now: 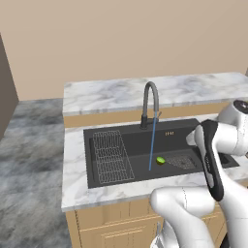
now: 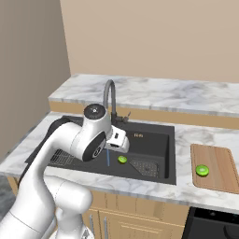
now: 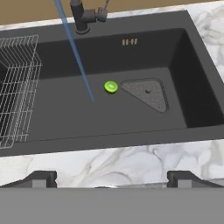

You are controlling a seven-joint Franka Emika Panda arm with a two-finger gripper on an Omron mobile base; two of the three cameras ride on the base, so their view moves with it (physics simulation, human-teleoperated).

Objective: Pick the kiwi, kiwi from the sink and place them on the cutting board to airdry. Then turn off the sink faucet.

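Note:
One lime-green kiwi (image 3: 111, 86) lies on the floor of the dark sink (image 3: 131, 127), just left of the mesh drain grate (image 3: 148, 92); it also shows as kiwi (image 1: 160, 160) and kiwi (image 2: 122, 159). The other kiwi (image 2: 202, 170) rests on the wooden cutting board (image 2: 219, 163) right of the sink. A blue stream of water runs from the gooseneck sink faucet (image 1: 150, 99) into the basin. My gripper (image 3: 113, 179) hangs open above the sink's front rim, holding nothing, with its fingertips (image 3: 41, 178) wide apart.
A wire rack (image 3: 17, 87) fills the sink's left part. Marble counter (image 1: 75, 169) surrounds the basin, with a raised ledge (image 1: 111, 94) behind the faucet. A dark appliance top (image 2: 214, 226) sits below the cutting board. My white arm (image 1: 213, 160) covers the sink's right end.

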